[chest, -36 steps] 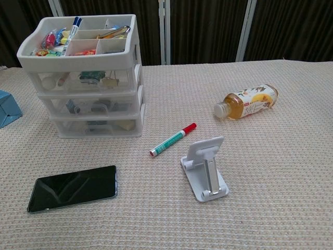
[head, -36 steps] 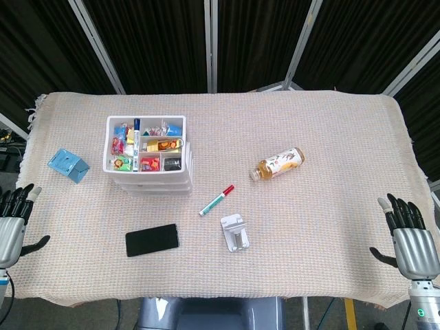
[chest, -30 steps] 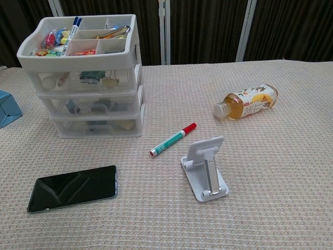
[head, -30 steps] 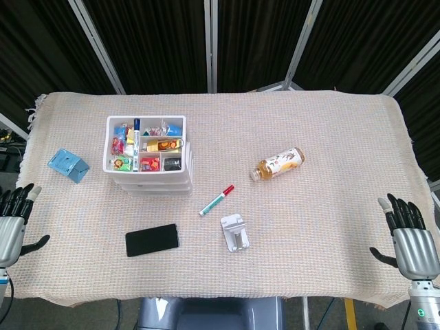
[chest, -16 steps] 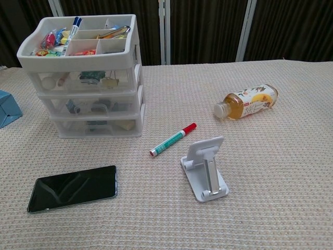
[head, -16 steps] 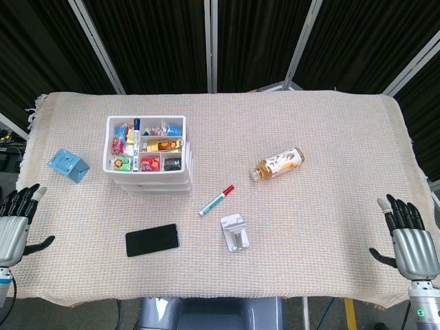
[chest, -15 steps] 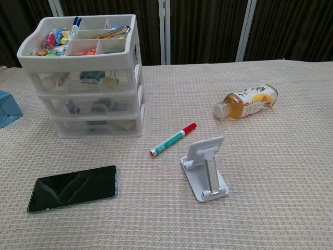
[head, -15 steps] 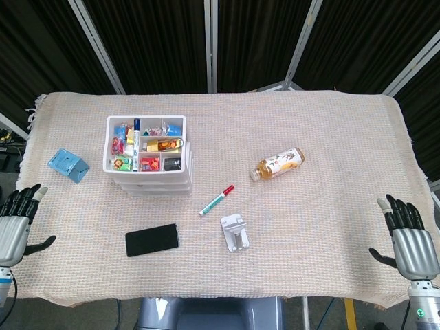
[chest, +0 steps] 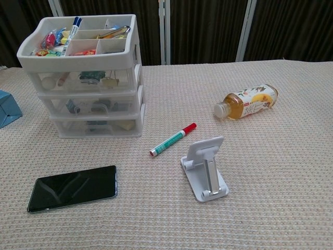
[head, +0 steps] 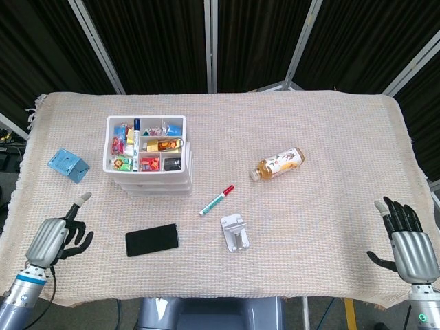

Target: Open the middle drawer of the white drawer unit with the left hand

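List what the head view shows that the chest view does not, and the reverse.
Only the head view shows the left hand and the right hand, both holding nothing with fingers apart, near the table's front corners. It also shows the whole blue box.

Only the chest view shows the fronts of the white drawer unit, with the middle drawer closed and its contents visible through the clear front.

Both show the black phone, the marker, the white phone stand and the bottle lying on its side.

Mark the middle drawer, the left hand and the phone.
middle drawer (chest: pixel 96 105), chest view, front panel.
left hand (head: pixel 53 238), head view, back of the hand.
phone (chest: pixel 73 187), chest view, middle of the screen.
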You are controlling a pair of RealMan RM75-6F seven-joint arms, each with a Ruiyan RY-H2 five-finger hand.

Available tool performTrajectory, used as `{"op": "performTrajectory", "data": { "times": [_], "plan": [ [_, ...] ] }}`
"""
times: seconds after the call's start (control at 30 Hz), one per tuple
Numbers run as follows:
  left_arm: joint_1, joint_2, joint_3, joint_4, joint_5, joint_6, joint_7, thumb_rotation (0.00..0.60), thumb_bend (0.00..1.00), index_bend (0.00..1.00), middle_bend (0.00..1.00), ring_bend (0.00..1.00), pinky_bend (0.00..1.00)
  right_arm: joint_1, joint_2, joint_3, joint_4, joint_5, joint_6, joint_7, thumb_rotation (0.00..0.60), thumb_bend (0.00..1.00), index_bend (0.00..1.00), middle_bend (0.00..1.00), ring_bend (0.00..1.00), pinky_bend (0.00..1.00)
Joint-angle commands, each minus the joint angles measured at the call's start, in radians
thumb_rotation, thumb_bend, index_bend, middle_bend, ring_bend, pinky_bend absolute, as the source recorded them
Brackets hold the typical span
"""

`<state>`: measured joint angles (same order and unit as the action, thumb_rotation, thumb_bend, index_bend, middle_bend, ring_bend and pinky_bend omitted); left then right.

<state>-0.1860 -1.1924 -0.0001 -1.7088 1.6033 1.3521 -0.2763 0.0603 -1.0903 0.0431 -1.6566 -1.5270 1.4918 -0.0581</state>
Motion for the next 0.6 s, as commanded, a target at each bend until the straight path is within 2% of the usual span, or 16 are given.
{"op": "performTrajectory", "data": {
  "times": [0.03, 0.33, 0.6],
  "plan": [
    [-0.045, -0.005, 0.008, -0.071, -0.038, -0.088, -0.075, 0.600, 0.62, 0.00, 0.85, 0.87, 0.65, -0.001, 0.004, -0.001, -0.003, -0.002, 0.002, 0.005, 0.600, 0.00, 0.00, 0.00, 0.00, 0.00],
    [-0.123, -0.044, -0.031, -0.104, -0.155, -0.240, -0.173, 0.600, 0.66, 0.00, 0.85, 0.88, 0.66, -0.003, 0.013, -0.006, -0.007, -0.008, -0.002, 0.023, 0.600, 0.00, 0.00, 0.00, 0.00, 0.00],
    [-0.182, -0.099, -0.077, -0.062, -0.240, -0.316, -0.155, 0.600, 0.66, 0.00, 0.85, 0.88, 0.66, -0.005, 0.025, -0.004, -0.012, -0.006, 0.001, 0.046, 0.600, 0.00, 0.00, 0.00, 0.00, 0.00]
  ]
}}
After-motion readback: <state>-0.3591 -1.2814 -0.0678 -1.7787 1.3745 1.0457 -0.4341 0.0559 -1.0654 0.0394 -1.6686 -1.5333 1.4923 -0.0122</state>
